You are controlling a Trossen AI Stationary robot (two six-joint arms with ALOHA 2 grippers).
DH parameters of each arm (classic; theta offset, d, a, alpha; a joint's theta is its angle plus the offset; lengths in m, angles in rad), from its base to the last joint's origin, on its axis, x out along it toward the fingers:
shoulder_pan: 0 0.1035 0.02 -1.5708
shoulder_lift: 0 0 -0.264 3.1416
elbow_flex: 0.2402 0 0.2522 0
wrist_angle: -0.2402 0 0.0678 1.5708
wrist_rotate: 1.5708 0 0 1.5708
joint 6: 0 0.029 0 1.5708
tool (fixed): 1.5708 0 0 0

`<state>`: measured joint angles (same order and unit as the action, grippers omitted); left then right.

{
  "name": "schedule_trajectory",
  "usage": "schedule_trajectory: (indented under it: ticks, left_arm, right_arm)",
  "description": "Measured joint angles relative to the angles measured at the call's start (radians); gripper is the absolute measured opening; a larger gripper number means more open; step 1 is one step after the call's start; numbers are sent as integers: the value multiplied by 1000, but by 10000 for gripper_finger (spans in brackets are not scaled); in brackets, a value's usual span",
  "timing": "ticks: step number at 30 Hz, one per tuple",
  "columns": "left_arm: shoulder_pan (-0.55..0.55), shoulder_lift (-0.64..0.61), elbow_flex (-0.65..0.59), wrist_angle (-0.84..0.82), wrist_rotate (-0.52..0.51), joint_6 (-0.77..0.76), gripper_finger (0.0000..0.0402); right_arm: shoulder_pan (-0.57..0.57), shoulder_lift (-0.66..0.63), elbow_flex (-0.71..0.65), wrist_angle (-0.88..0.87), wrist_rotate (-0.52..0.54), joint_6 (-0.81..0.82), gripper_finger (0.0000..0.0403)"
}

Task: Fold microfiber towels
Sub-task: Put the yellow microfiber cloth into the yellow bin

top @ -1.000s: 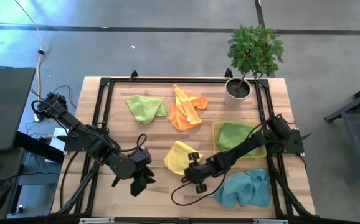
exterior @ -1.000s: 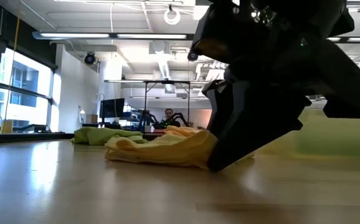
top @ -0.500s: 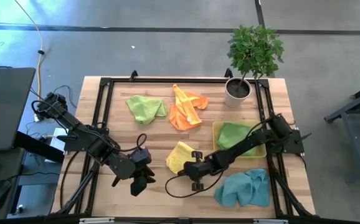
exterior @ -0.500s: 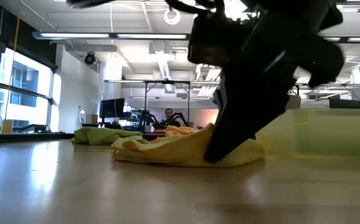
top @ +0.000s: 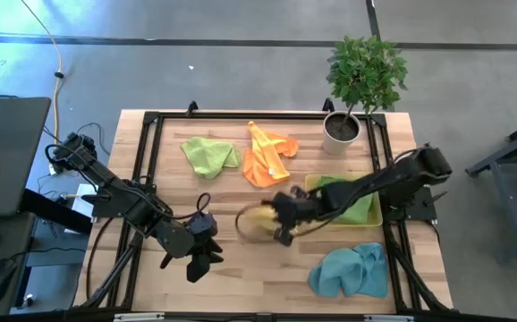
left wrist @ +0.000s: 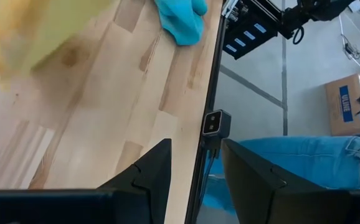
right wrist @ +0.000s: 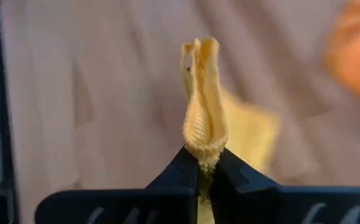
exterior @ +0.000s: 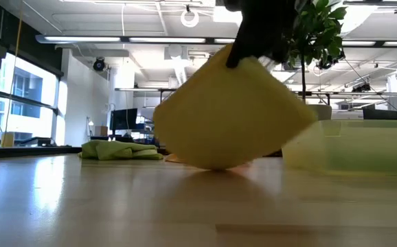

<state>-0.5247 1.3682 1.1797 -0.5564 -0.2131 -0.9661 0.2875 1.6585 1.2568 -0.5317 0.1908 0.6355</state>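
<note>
Pinched a yellow towel (right wrist: 203,112) in the right gripper (top: 281,215) jaws, lifted over mid table (top: 223,192), clear of its surface; left gripper (left wrist: 195,171) jaws parted, empty, near front edge.

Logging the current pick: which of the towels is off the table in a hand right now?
The yellow towel, pinched by the right hand and hanging mid-table. The lime, orange and teal towels all lie on the table.
</note>
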Motion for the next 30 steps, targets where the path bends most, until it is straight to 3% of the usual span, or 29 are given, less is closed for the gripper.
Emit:
schedule_trajectory:
  ticks: [5, 10, 17, 30]
  left_arm:
    - [0, 0, 0, 1, -23, 9, 131]
    - [1, 0, 0, 1, -54, 20, 131]
    - [1, 0, 0, 0, -90, 35, 131]
    - [1, 0, 0, 1, -127, 35, 131]
  right_arm:
    - [-27, -126, 0, -186, 172, 103, 1]
    - [-33, -179, 0, -456, 333, 345, 1]
    - [2, -172, -33, -711, 354, 636, 1]
    - [119, -172, -154, -858, 334, 998, 0]
